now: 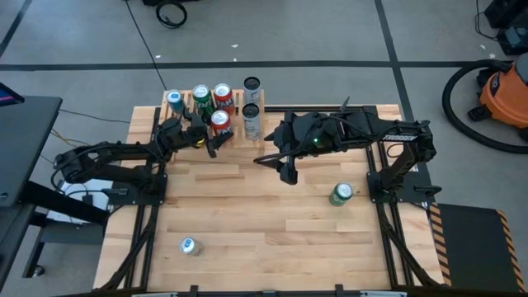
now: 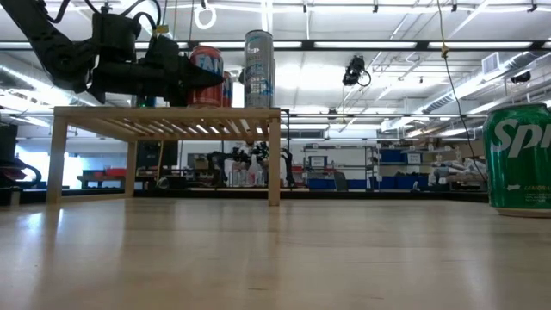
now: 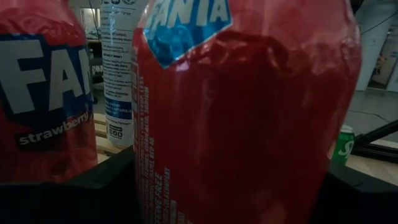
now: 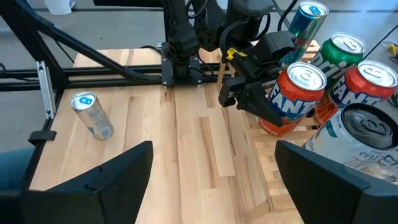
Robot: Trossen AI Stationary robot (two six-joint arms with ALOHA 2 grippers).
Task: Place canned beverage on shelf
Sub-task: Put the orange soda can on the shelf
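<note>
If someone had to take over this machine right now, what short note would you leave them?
Left gripper: at the shelf, fingers around a red Fanta can standing on it; whether they have let go is unclear.
Right gripper: open, empty, hovering over mid-table.
Done: six cans on the shelf, counting the red Fanta.
Left: a green can on the table at the right, a blue-and-silver can standing near the front-left. Both remain to be shelved.
</note>
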